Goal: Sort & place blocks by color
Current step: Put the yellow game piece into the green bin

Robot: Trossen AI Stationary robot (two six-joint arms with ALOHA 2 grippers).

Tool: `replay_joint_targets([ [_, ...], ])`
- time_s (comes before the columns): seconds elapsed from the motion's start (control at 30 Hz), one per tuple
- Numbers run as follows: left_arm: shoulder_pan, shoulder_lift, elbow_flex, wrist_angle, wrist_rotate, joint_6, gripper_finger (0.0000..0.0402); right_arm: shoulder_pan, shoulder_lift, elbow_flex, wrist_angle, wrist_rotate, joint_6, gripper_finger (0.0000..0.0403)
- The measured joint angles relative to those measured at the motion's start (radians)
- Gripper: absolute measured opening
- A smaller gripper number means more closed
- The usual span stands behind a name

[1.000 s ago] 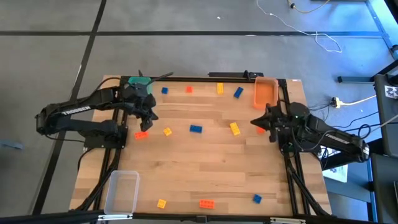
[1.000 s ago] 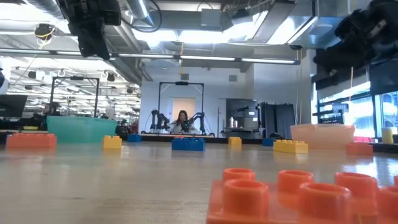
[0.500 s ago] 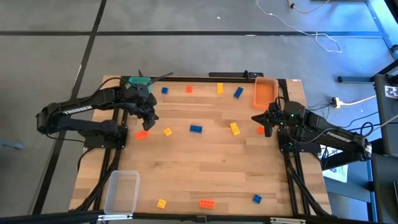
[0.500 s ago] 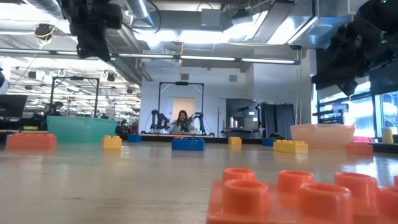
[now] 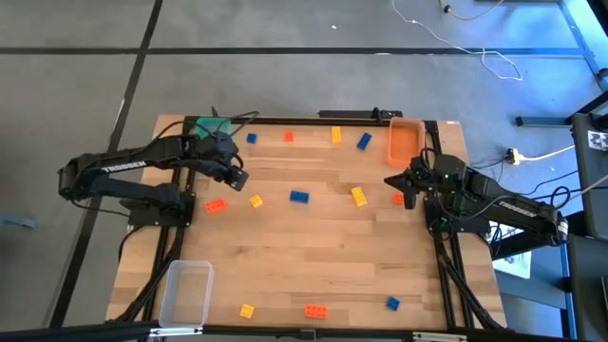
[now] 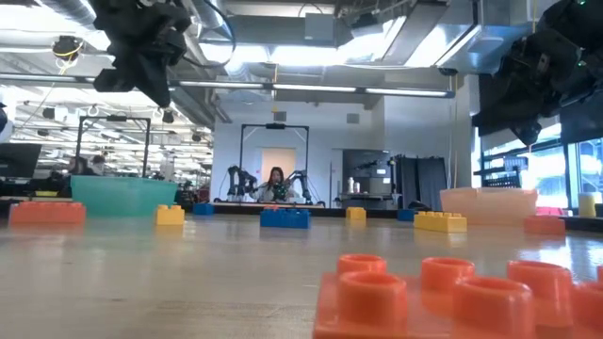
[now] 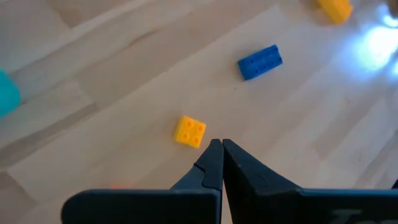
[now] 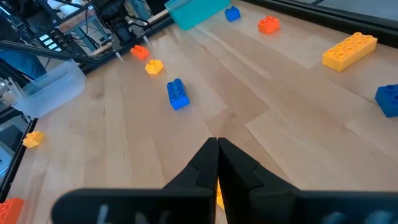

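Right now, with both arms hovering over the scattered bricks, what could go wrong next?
1. The left gripper is shut above the small yellow brick; descending without opening could knock it away.
2. The orange-red brick lies close to that arm, so a sweep might push it.
3. The right gripper, also shut, hangs beside the orange bin; a swing might bump its wall.

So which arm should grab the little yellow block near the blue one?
Probably the left. The left gripper hangs shut high up near the small yellow block, while the right gripper waits far across the table.
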State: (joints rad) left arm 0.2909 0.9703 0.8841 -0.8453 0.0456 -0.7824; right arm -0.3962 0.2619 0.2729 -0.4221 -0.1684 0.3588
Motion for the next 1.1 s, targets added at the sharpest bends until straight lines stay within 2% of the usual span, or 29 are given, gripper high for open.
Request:
replay_joint_targets([
  [0.2,-0.006,0.005,0.000,-0.002,-0.044,-0.025,0.0000,0.000,0.000,0.000,0.000,0.000,0.000,0.0012],
  [0.37,-0.005,0.004,0.000,-0.002,-0.020,-0.023,0.0013,0.000,0.000,0.000,-0.001,0.000,0.000,0.0012],
  [0.5,-0.005,0.004,0.000,0.003,-0.027,-0.023,0.0060,0.000,0.000,-0.001,-0.001,0.000,0.000,0.0012],
  [0.83,-0.005,0.049,0.000,0.022,-0.019,-0.037,0.0232,0.000,0.000,-0.001,-0.001,0.000,0.000,0.0012],
  [0.97,-0.006,0.090,0.000,0.015,-0.009,-0.015,0.0260,0.000,0.000,-0.001,-0.002,0.000,0.000,0.0012],
  [1.1,-0.018,0.139,0.000,0.025,-0.008,0.011,0.0263,0.000,0.000,-0.001,-0.002,0.000,0.000,0.0012],
])
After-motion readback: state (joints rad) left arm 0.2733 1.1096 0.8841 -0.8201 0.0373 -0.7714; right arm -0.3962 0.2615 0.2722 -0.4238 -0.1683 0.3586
